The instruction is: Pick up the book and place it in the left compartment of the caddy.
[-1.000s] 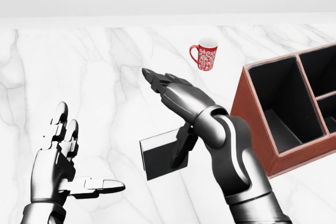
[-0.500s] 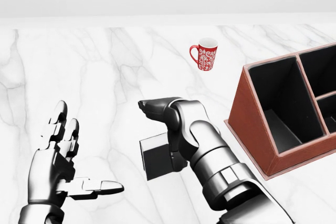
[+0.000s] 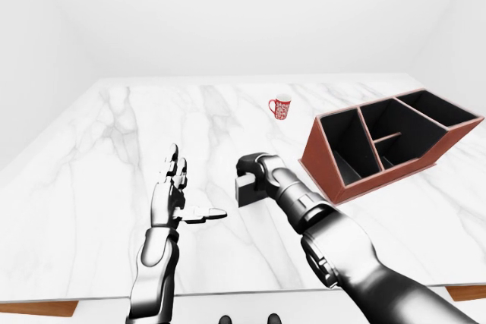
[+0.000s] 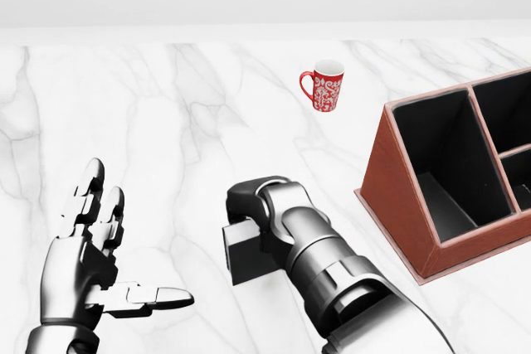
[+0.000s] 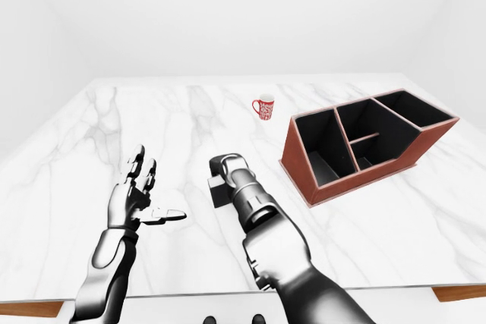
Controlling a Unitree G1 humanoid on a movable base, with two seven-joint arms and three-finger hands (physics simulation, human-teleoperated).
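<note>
My right hand is curled down over the book, a dark block with a pale top edge that sits on the white marble tabletop low and central in the head view. From up here my own wrist and forearm cover most of the contact, so I cannot tell whether my fingers are actually closed round the book or only draped over its top; the knuckles look bent, as they would be for a grip from above. I come at it from over the top because the book shows me its narrow upper edge, and that is the part I can wrap.

My left hand hovers apart to the left of the book, fingers spread wide and thumb stuck out sideways, holding nothing. I keep it clear so it does not crowd the grasp.

The caddy, red-brown outside and black inside, lies to the right in the head view, well apart from the book. Its left compartment is the tall open slot nearest me, and it appears empty, which suits a flat thing slid in edgewise. A red patterned mug stands farther up the tabletop, off the line between book and caddy, so I judge it no obstacle. The book is not yet lifted, as far as I can see.
</note>
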